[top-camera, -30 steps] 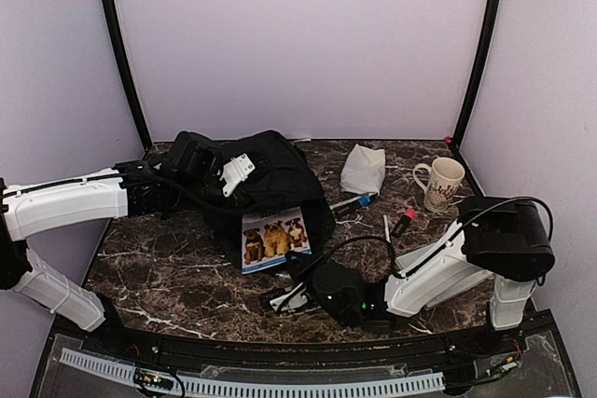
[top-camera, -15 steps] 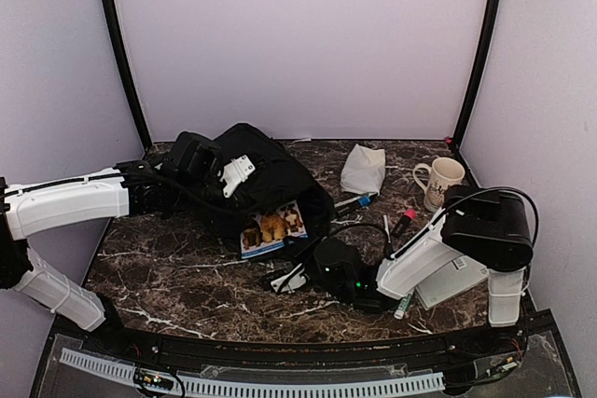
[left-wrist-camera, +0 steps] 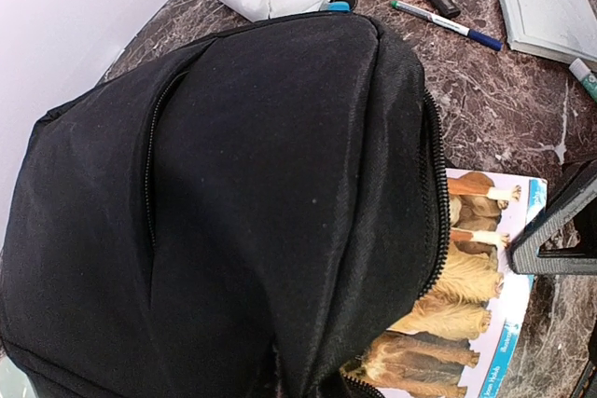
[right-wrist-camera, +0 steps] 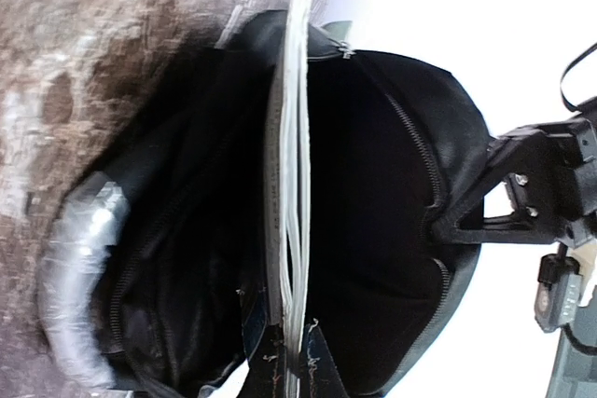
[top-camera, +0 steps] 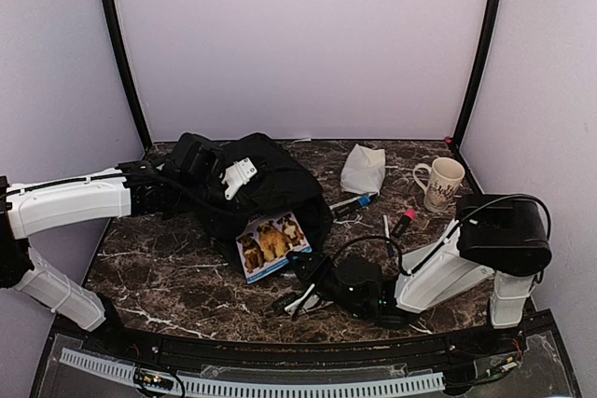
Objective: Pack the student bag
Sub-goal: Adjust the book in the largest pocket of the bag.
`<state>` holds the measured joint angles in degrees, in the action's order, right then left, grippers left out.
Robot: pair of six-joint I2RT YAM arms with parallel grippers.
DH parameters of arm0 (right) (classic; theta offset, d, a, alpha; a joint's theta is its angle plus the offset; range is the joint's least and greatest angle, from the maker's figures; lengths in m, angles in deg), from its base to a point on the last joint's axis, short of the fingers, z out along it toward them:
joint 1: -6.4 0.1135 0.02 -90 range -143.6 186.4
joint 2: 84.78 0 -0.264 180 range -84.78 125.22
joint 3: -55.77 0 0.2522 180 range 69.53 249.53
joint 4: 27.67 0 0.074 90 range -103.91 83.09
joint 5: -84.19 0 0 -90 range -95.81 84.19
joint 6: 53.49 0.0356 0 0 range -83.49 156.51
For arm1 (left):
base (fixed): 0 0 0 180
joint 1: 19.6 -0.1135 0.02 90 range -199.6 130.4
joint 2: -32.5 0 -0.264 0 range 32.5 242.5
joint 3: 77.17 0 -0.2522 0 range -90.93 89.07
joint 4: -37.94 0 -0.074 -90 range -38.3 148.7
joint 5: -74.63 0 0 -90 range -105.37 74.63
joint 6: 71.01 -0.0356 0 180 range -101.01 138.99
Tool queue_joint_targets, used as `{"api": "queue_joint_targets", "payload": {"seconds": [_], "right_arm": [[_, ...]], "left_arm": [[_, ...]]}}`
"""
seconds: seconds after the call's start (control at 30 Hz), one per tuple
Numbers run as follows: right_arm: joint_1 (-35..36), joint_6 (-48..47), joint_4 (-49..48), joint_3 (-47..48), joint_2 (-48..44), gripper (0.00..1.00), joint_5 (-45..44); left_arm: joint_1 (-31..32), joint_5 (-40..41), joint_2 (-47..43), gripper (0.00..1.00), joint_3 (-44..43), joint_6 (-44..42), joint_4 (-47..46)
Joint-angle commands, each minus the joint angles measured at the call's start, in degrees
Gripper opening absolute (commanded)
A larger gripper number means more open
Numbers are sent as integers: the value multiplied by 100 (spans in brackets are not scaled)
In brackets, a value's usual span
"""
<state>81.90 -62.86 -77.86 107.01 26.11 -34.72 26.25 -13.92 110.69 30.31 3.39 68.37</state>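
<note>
Book [top-camera: 273, 241] half inside student bag [top-camera: 280, 172], clamped by right tool [top-camera: 301, 281]; left tool [top-camera: 241, 174] pinches bag's rim.

A black backpack [left-wrist-camera: 233, 202] fills the view, its zipper [left-wrist-camera: 434, 193] open. A book [left-wrist-camera: 466, 286] showing dogs sticks out of it onto the marble table [left-wrist-camera: 504, 109].
</note>
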Motion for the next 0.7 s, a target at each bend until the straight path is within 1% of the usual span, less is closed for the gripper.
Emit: {"api": "queue_joint_targets", "payload": {"seconds": [0.0, 0.07, 0.13, 0.43, 0.5, 0.53, 0.57, 0.6, 0.67], "right_arm": [[-50, -34, -217, 315, -246, 0, -152], [-169, 176, 73, 516, -210, 0, -166], [-275, 215, 41, 588, -101, 0, -41], [-605, 770, 586, 978, 426, 0, 123], [-616, 1006, 1008, 1049, 435, 6, 70], [-610, 1196, 1463, 1123, 389, 12, 30], [-609, 1484, 2059, 1252, 318, 18, -15], [-597, 1834, 2852, 1450, 240, 25, 4], [-596, 2769, 4254, 1861, 37, 37, 183]], "left_arm": [[-1, -480, -43, 0, -116, -28, -227], [-1, -671, -74, 0, -118, -43, -199], [3, -778, -129, 0, -91, -56, -204], [3, -931, -316, 0, -12, -140, -237], [3, -953, -346, 0, 5, -169, -256], [3, -954, -356, 0, 16, -176, -262], [3, -954, -357, 0, 20, -180, -264], [3, -968, -357, 0, 12, -178, -250], [3, -984, -366, 0, 9, -172, -236]]}}
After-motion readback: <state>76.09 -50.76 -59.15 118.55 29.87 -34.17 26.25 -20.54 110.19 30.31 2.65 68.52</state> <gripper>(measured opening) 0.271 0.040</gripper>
